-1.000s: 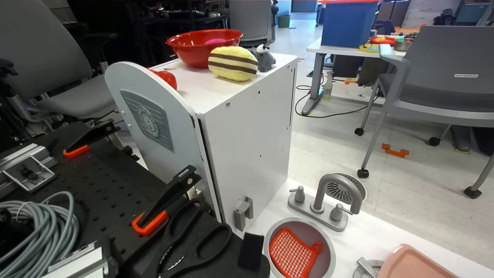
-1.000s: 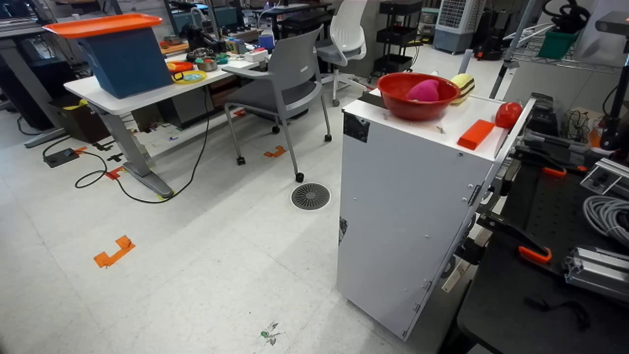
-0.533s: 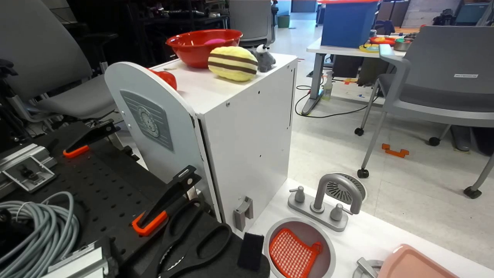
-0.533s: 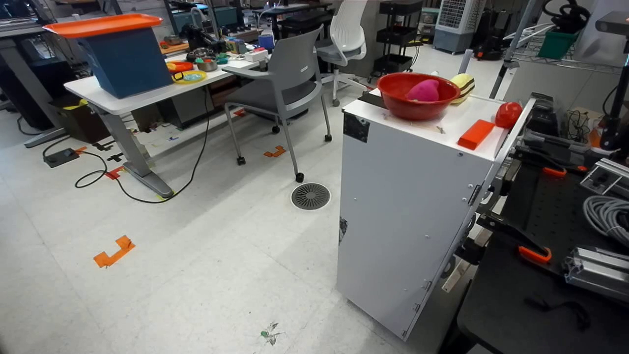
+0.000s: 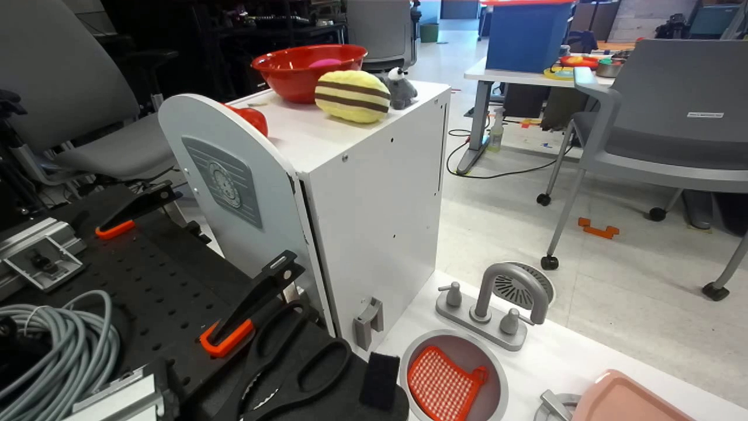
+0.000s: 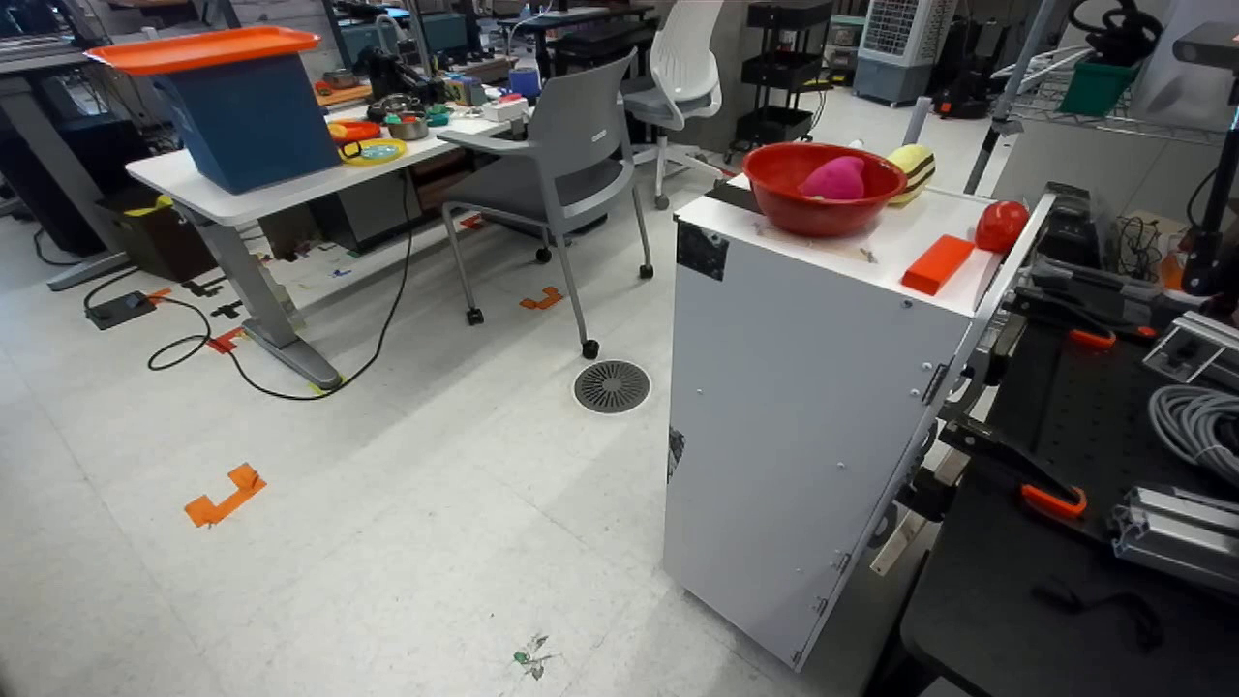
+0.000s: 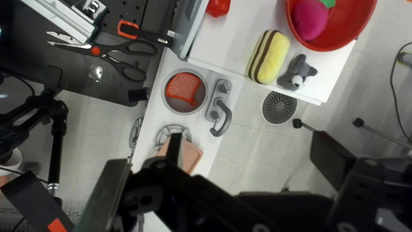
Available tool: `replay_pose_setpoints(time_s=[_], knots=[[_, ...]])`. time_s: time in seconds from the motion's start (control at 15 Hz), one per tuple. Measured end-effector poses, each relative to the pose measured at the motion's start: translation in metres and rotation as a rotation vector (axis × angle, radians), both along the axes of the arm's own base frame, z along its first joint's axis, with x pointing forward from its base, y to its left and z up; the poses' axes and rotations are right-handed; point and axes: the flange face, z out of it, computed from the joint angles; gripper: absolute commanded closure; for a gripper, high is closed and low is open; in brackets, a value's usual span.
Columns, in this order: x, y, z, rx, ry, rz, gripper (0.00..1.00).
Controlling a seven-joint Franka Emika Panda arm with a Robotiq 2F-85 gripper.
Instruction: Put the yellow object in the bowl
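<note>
Yellow plush (image 7: 270,57), striped, long axis toward cabinet edge (image 7: 302,94)

Laboratory or workshop interior. Beyond the gripper (image 7: 225,148), a toy sink (image 7: 179,106); past one finger, a perforated black board (image 5: 158,275) bearing clamps (image 5: 251,303) and aluminium profile (image 7: 61,19); past the opposite finger, a grey office chair (image 5: 666,96) on casters.

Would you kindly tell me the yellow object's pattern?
The yellow object has dark brown stripes, clearest in an exterior view.
</note>
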Motion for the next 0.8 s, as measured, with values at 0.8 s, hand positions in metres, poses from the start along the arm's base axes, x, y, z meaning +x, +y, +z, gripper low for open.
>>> replay_pose_setpoints(time_s=[0.8], knots=[[0.019,0.009,-0.016,0.010,0.084,0.241,0.00]])
